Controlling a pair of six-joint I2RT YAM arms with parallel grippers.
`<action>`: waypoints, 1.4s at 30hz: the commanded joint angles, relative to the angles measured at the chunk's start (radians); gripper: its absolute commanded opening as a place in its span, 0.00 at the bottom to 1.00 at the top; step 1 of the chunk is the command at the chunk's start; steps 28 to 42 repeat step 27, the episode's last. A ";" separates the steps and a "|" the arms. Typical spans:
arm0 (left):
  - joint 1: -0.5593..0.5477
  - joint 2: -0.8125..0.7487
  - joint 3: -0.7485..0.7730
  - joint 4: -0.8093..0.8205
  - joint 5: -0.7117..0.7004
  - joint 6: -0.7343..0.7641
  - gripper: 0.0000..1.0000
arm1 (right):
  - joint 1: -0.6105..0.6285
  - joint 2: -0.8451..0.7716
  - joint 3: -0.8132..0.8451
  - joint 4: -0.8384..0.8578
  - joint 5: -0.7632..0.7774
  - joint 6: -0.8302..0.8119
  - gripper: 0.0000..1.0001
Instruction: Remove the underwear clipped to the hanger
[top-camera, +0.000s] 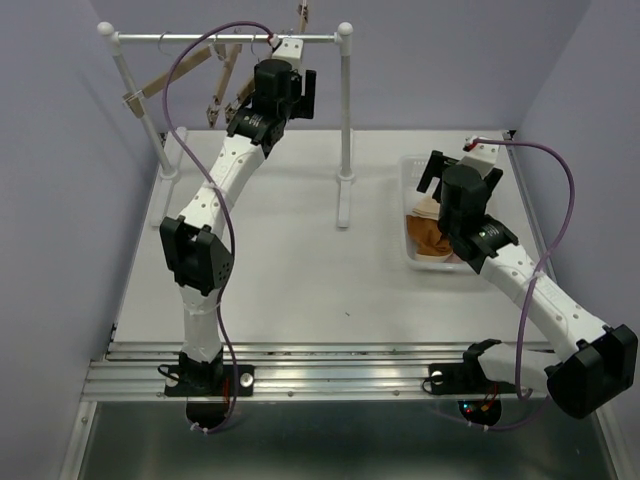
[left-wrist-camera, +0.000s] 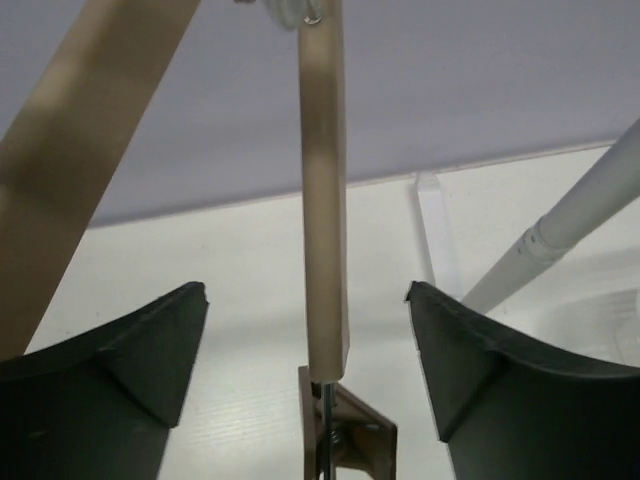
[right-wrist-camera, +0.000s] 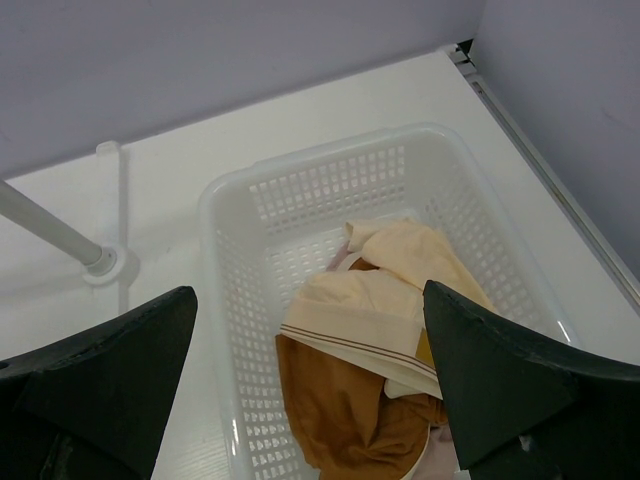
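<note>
Looking down from above, the left gripper (top-camera: 300, 95) was raised to the rail (top-camera: 200, 39) among bare wooden hangers (top-camera: 222, 78). The underwear (top-camera: 432, 235) lay heaped in the basket (top-camera: 404, 200), well off to that gripper's right. The heap sat directly under the right gripper (top-camera: 462, 165), by far the nearer.

Through the left wrist camera, the fingers (left-wrist-camera: 130, 350) stood spread, pinching nothing. A hanger bar (left-wrist-camera: 325, 200) ran lengthwise between them, touching neither, and its clip (left-wrist-camera: 345, 435) carried no cloth.

Through the right wrist camera, the right fingers (right-wrist-camera: 500, 380) were wide apart and empty above the basket. The cream piece (right-wrist-camera: 370, 300) lay crumpled over the rust-brown one (right-wrist-camera: 340, 410), so neither a long axis nor a heading could be told.
</note>
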 joint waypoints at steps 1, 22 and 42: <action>-0.001 -0.181 -0.061 0.039 0.037 -0.064 0.99 | 0.004 -0.030 -0.003 0.046 0.018 0.009 1.00; -0.197 -1.019 -0.976 0.194 -0.110 -0.326 0.99 | 0.004 -0.191 -0.124 -0.098 0.027 0.227 1.00; -0.196 -1.202 -1.222 0.185 -0.185 -0.458 0.99 | 0.004 -0.269 -0.210 -0.097 0.058 0.259 1.00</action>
